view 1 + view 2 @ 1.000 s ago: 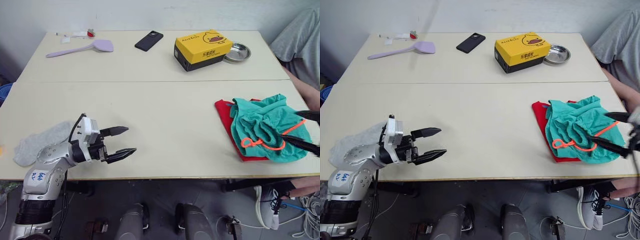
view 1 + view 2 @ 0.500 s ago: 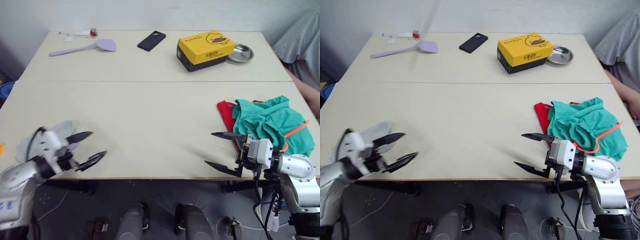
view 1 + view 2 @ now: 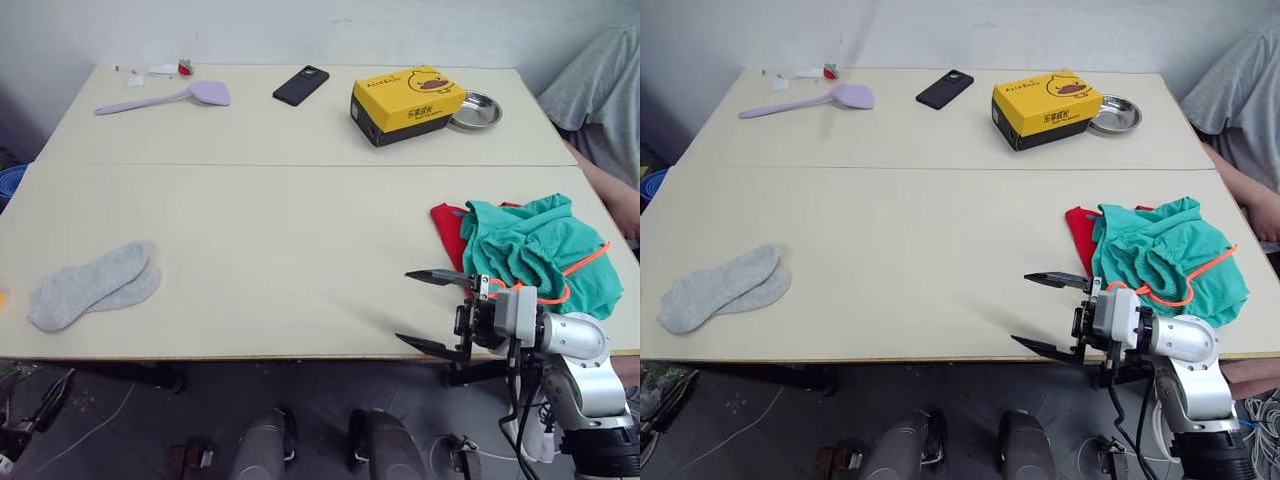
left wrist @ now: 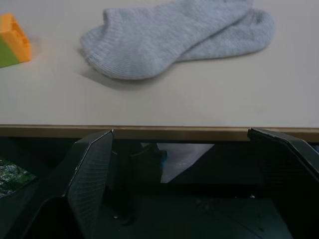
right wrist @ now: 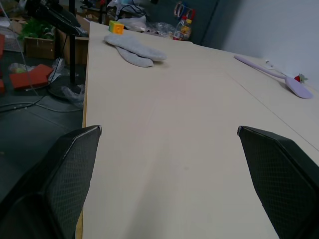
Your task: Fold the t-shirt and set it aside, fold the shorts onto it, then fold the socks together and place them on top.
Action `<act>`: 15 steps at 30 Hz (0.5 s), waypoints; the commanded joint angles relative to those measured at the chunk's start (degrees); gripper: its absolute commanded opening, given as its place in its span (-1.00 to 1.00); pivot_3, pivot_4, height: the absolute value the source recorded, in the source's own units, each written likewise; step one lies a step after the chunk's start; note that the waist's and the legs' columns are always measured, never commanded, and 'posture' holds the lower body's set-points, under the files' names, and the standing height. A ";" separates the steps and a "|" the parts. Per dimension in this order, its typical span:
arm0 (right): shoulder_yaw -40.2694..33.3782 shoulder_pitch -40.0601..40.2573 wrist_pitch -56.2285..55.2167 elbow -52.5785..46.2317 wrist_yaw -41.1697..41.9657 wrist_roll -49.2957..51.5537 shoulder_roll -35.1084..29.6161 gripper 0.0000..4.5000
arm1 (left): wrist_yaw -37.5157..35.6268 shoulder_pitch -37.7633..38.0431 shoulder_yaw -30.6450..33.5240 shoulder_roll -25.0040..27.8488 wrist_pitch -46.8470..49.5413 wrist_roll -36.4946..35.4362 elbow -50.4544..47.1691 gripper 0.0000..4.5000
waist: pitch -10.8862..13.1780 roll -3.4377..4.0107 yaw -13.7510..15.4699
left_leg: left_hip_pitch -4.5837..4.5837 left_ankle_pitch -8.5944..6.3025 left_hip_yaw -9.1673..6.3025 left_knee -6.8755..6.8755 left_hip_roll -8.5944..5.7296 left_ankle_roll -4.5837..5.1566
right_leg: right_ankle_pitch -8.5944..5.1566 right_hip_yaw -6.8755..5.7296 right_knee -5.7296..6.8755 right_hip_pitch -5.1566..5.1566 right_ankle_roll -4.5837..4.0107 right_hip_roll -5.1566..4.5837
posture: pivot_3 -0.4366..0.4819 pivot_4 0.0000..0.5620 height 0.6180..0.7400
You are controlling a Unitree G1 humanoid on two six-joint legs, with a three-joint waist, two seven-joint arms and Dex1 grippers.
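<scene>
Teal shorts (image 3: 535, 250) heaped over the red t-shirt (image 3: 447, 226) on the tabletop (image 3: 280, 220); grey socks (image 3: 88, 284) lie opposite. Right gripper (image 3: 432, 312) spread wide, empty; left gripper (image 4: 187, 164) likewise spread. Steel bowl (image 3: 474, 110) appears empty.

The print on the yellow duck box (image 3: 407, 101) is too small to read.

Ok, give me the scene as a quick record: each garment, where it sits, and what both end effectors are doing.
t-shirt: red, flat at the table's right near side, mostly under the shorts
shorts: teal, bunched on top of the t-shirt, orange drawstring loose
socks: grey pair, overlapping, near left edge of the table, untouched
left end effector: open, empty, just off the table's near edge, facing the socks
right end effector: open, empty, at the near edge just left of the shorts
task state: socks not yet on the pile
</scene>
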 commanded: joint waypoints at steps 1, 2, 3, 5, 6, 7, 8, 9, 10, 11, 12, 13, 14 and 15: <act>0.09 0.01 0.79 -2.96 -0.19 1.75 -0.79 0.98 | 0.80 -0.73 1.53 2.88 0.38 -1.67 -4.24 1.00 | -0.03 -0.06 0.11 | 0.02 -0.03 0.02 -0.02 0.00 -0.02 | 0.00 0.00 -0.03 0.01 -0.01 0.00 | -0.05 -0.47 1.00; 0.26 -0.10 1.12 -3.31 -0.31 1.98 -0.77 0.98 | 0.85 -1.38 0.91 4.02 1.38 -1.92 -5.34 1.00 | -0.05 -0.08 0.26 | 0.01 -0.04 0.02 -0.03 0.00 -0.02 | -0.01 0.00 -0.04 0.00 -0.02 0.00 | -0.05 -0.47 1.00; 0.49 -0.24 1.53 -3.75 -0.43 2.22 -0.74 0.98 | 0.88 -2.21 0.08 5.57 2.36 -1.63 -6.18 1.00 | -0.05 -0.08 0.42 | 0.01 -0.05 0.02 -0.04 0.00 -0.02 | -0.02 0.00 -0.04 -0.01 -0.03 0.00 | -0.05 -0.47 1.00; 0.81 -0.55 2.73 -4.86 -0.84 2.96 -0.63 0.98 | 0.85 -4.09 -1.84 9.25 4.19 -0.07 -6.66 1.00 | -0.05 -0.06 0.56 | 0.02 -0.05 0.03 -0.05 0.00 -0.03 | -0.02 0.01 -0.04 -0.02 -0.05 -0.01 | -0.05 -0.47 1.00; 0.91 -0.74 3.30 -5.35 -1.20 3.14 -0.52 0.98 | 0.77 -5.21 -3.15 11.26 4.65 1.21 -6.24 1.00 | -0.05 -0.05 0.56 | 0.02 -0.06 0.04 -0.06 0.00 -0.04 | -0.02 0.01 -0.04 -0.02 -0.05 -0.01 | -0.05 -0.47 1.00; 1.07 -0.74 3.58 -5.69 -1.41 3.11 -0.36 0.98 | 0.94 -6.50 -4.99 13.42 5.03 3.15 -5.28 1.00 | -0.05 -0.05 0.51 | 0.05 -0.06 0.05 -0.08 0.00 -0.05 | -0.01 0.01 -0.04 -0.01 -0.06 -0.01 | -0.05 -0.47 1.00; 1.21 -0.66 3.81 -5.84 -1.55 3.01 -0.29 0.98 | 0.67 -7.23 -7.17 15.61 4.73 5.70 -4.26 1.00 | -0.06 -0.04 0.47 | 0.05 -0.06 0.08 -0.10 0.00 -0.06 | -0.01 0.01 -0.04 -0.03 -0.07 -0.01 | -0.05 -0.47 1.00; 1.27 -0.56 4.02 -5.90 -1.66 2.87 -0.28 0.98 | 0.24 -7.62 -9.04 17.33 4.31 7.95 -3.39 1.00 | -0.06 -0.04 0.44 | 0.07 -0.06 0.11 -0.12 0.00 -0.06 | -0.01 0.01 -0.03 -0.01 -0.07 -0.01 | -0.05 -0.47 1.00; 1.25 -0.48 4.25 -5.74 -1.90 2.67 -0.33 0.98 | 0.27 -8.54 -10.92 18.89 4.48 9.76 -2.21 1.00 | -0.06 -0.04 0.36 | 0.07 -0.08 0.12 -0.14 0.00 -0.08 | -0.01 0.01 -0.03 -0.04 -0.07 -0.01 | -0.05 -0.47 1.00; 1.20 -0.51 4.35 -5.22 -1.92 2.33 -0.55 0.98 | 0.71 -10.78 -13.42 20.25 3.77 11.92 -0.09 1.00 | -0.06 -0.04 0.19 | 0.09 -0.08 0.16 -0.20 -0.02 -0.10 | -0.01 0.03 -0.04 -0.04 -0.07 -0.01 | -0.05 -0.47 1.00; 1.19 -0.56 4.37 -4.80 -1.93 2.06 -0.69 0.98 | 1.13 -12.53 -15.10 21.04 3.26 13.31 1.49 1.00 | -0.07 -0.04 0.21 | 0.10 -0.10 0.30 -0.32 -0.03 -0.13 | -0.01 0.11 -0.04 0.02 -0.07 -0.02 | -0.05 -0.47 1.00; 1.19 -0.69 4.44 -4.46 -1.95 1.93 -0.74 0.98 | 1.06 -14.11 -16.80 21.66 2.72 14.54 2.96 1.00 | -0.07 -0.04 0.22 | 0.14 -0.06 0.35 -0.45 -0.08 -0.18 | 0.00 0.13 -0.02 0.04 -0.07 -0.05 | -0.05 -0.47 1.00; 1.22 -0.84 4.64 -4.29 -1.95 1.89 -0.84 0.98 | 0.94 -15.78 -18.51 22.04 2.20 15.58 4.53 1.00 | -0.07 -0.04 0.21 | 0.13 0.03 0.36 -0.48 -0.08 -0.33 | -0.01 0.11 -0.01 -0.01 -0.07 -0.04 | -0.05 -0.47 1.00; 1.23 -0.97 4.81 -4.27 -1.97 1.86 -0.90 0.98 | 0.88 -17.16 -19.63 22.12 1.98 16.27 5.77 1.00 | -0.07 -0.04 0.18 | 0.17 0.08 0.37 -0.62 -0.07 -0.41 | -0.01 0.10 0.00 0.00 -0.08 -0.03 | -0.05 -0.47 1.00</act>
